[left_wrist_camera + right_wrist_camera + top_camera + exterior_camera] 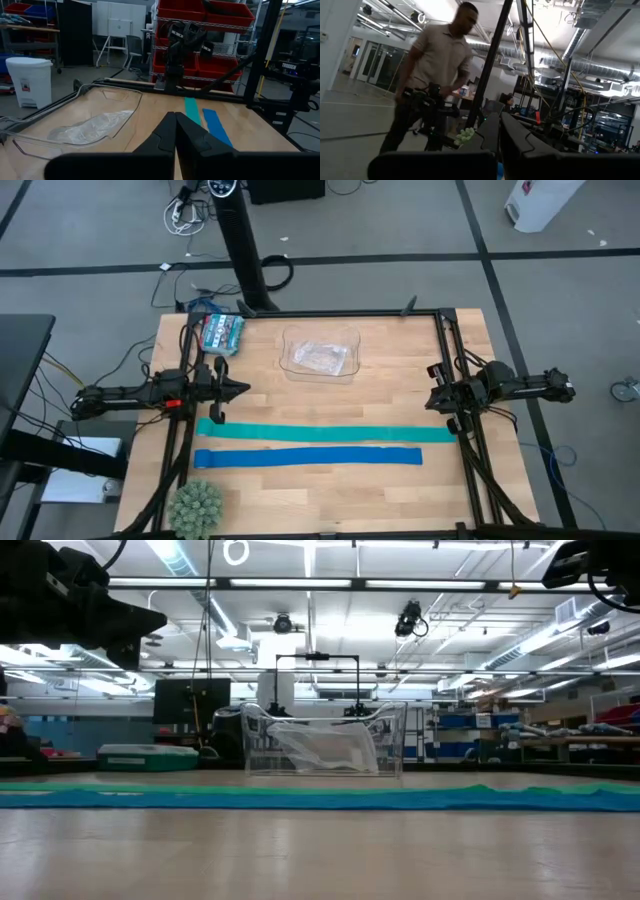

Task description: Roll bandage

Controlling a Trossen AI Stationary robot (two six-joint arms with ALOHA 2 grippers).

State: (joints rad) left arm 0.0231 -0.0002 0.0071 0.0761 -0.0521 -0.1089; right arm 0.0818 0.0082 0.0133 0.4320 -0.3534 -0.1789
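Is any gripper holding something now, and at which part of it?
Nothing is held. The left gripper and the right gripper are both shut and empty, above the table. The bandage lies flat, untouched.

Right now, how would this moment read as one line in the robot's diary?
stage: not started | bandage: flat, unrolled, beside blue strip | left gripper: shut, empty, above table's left side | right gripper: shut, empty, right side

The high view looks straight down on the whole light wooden desk (330, 480), while the low view sits at desk-top height, close to the surface, facing level into the room. Both share the clear plastic open-topped bin (321, 357), which the left wrist view also sees; the right wrist view faces off the desk toward a person in a tan shirt (437, 65).
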